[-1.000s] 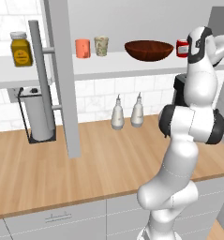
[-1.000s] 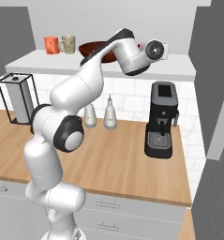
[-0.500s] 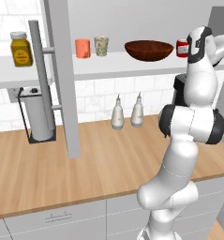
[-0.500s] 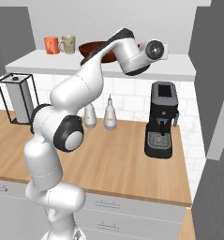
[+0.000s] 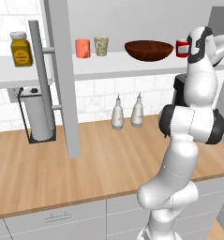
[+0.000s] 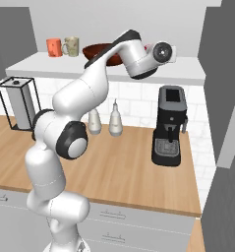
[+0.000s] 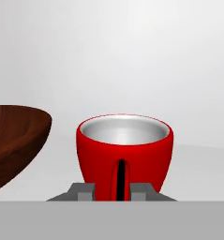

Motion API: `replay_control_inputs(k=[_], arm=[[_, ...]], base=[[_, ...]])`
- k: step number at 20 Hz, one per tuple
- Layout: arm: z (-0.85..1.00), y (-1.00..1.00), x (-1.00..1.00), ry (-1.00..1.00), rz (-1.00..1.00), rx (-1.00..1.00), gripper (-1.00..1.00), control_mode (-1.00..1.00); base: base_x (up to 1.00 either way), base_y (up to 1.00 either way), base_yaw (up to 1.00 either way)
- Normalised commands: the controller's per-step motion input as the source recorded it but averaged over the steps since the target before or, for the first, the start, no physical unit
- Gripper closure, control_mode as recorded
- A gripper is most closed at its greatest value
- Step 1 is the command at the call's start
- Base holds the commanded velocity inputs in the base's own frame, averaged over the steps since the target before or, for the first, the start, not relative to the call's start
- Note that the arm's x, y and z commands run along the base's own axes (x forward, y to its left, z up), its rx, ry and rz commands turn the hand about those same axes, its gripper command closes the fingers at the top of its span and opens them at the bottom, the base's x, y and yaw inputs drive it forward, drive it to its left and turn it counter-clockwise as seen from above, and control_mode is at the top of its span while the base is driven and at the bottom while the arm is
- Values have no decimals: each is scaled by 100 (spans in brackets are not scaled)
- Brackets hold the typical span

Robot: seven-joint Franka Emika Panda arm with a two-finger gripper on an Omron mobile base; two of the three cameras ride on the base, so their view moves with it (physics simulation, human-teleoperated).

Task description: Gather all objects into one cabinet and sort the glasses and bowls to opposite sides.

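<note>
On the white shelf board (image 5: 123,64) of the open cabinet stand a salmon-orange cup (image 5: 83,48), a beige speckled cup (image 5: 101,46), a wide brown bowl (image 5: 148,50) and, at the right end, a red mug (image 5: 182,48). In the hand view the red mug (image 7: 125,150) stands upright just right of the brown bowl (image 7: 15,140), its handle facing me. My gripper (image 7: 113,191) has its fingertips (image 7: 85,190) close on either side of that handle, not yet shut on it. From the right base view the hand (image 6: 161,51) reaches in at shelf height beside the bowl (image 6: 97,50).
A tall grey side panel (image 5: 62,75) divides the shelf; a yellow lidded jar (image 5: 20,49) stands left of it. Below on the wooden counter are two white bottles (image 5: 127,112), a paper towel holder (image 5: 36,115) and a coffee machine (image 6: 170,125).
</note>
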Motion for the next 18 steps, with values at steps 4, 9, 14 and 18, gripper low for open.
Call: replay_control_inputs(k=[4, 9, 14, 18], arm=[[0, 0, 0, 0, 0, 0, 100, -100], [0, 0, 0, 0, 0, 0, 100, -100], [0, 0, -11, 0, -4, 0, 100, -100], [2, 0, -59, 0, -10, 0, 100, -100]], base=[[0, 0, 0], [0, 0, 0], [0, 0, 0], [0, 0, 0]])
